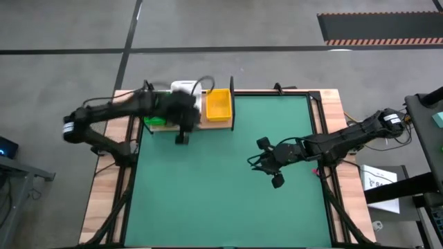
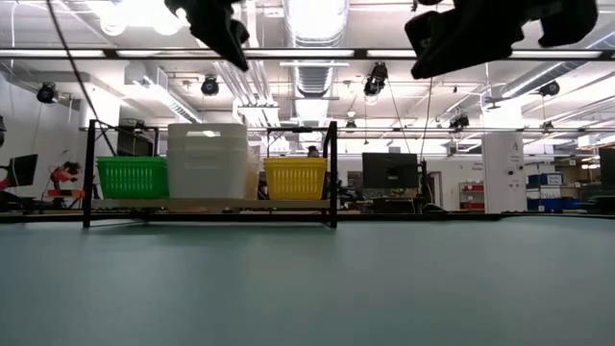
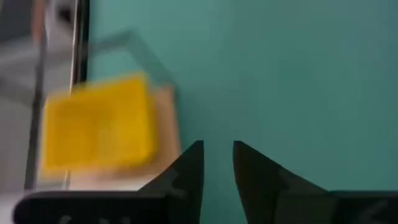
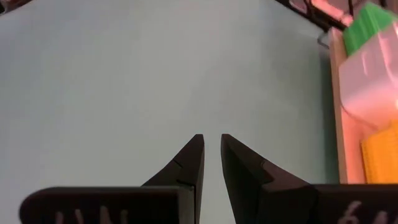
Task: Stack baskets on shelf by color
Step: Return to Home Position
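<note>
The shelf (image 2: 211,204) stands at the table's far left, a wooden board in black posts. On it sit a green basket stack (image 2: 133,177), a taller white stack (image 2: 207,160) and a yellow stack (image 2: 295,178), also seen from above as green basket (image 1: 154,122), white basket (image 1: 184,87) and yellow basket (image 1: 219,104). My left gripper (image 1: 181,135) hangs above the mat just in front of the shelf, fingers slightly apart and empty (image 3: 218,152); the yellow basket (image 3: 99,124) shows beside it. My right gripper (image 1: 261,163) hovers over the mat's right middle, shut and empty (image 4: 212,142).
The green mat (image 1: 221,194) spreads bare in front of the shelf and under both arms. Black frame rails run along the table's left and right edges (image 1: 325,138). In the low view both grippers stay high above the table (image 2: 221,29).
</note>
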You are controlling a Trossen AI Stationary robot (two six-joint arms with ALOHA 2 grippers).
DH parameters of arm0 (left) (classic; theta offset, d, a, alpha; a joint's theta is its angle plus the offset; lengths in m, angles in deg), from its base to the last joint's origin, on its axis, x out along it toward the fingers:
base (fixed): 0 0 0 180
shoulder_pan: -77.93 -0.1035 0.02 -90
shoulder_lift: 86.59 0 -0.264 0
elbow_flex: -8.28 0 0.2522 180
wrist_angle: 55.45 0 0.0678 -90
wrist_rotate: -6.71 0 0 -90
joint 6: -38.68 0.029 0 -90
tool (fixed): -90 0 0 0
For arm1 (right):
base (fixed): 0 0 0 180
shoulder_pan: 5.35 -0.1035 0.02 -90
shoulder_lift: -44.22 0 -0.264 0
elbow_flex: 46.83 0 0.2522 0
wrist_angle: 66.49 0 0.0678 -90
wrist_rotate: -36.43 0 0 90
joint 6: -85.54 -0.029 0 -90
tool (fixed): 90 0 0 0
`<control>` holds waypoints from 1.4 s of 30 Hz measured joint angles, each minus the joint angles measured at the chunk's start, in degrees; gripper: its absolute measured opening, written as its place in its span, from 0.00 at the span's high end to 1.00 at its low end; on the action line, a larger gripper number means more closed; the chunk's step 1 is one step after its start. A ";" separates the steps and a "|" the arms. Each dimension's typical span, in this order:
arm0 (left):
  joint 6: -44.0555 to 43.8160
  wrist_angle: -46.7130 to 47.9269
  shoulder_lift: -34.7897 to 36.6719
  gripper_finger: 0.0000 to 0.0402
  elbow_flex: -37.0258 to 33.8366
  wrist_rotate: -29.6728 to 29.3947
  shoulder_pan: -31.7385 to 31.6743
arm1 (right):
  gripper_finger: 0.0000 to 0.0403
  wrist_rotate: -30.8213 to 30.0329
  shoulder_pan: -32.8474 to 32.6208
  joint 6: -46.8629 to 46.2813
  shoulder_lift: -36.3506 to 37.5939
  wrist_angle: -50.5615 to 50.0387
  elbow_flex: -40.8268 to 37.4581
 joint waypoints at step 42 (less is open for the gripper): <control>-7.57 -57.50 73.79 1.00 -77.65 -4.84 14.09 | 0.98 20.35 34.93 4.99 56.48 19.39 -40.30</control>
